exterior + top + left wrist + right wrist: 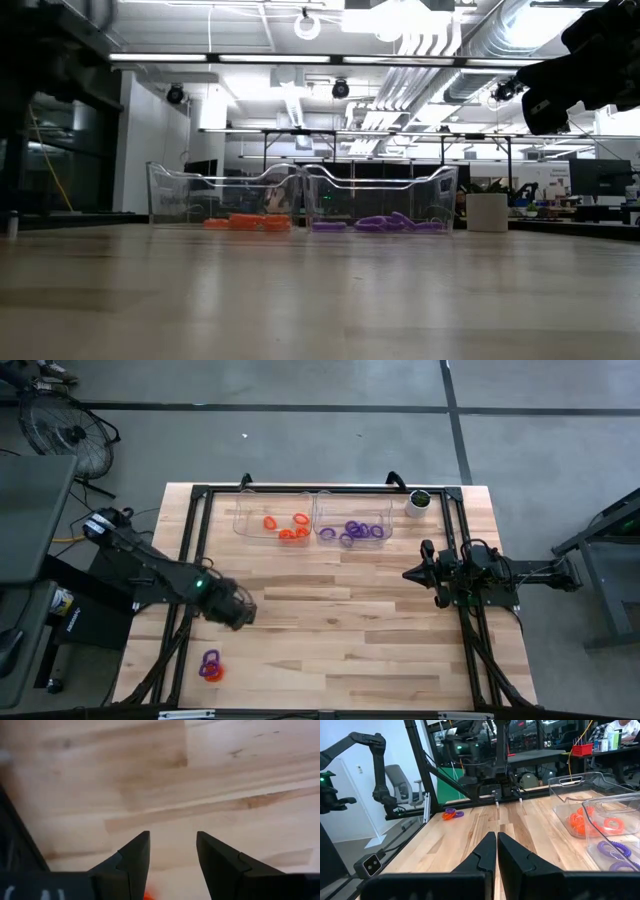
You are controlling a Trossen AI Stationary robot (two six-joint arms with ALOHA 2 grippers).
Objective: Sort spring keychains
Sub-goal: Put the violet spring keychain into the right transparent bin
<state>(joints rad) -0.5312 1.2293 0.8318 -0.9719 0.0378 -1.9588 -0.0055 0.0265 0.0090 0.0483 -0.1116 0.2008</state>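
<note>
High view: orange spring keychains [287,526] lie in the left clear bin [272,510] and purple ones [353,531] in the right bin [388,513], while three more [210,665] sit loose near the bench's [350,630] front left corner. The left gripper [243,615] hovers over bare wood beside them, fingers spread and empty. The right gripper [412,573] waits at the right edge, fingers pressed together.
</note>
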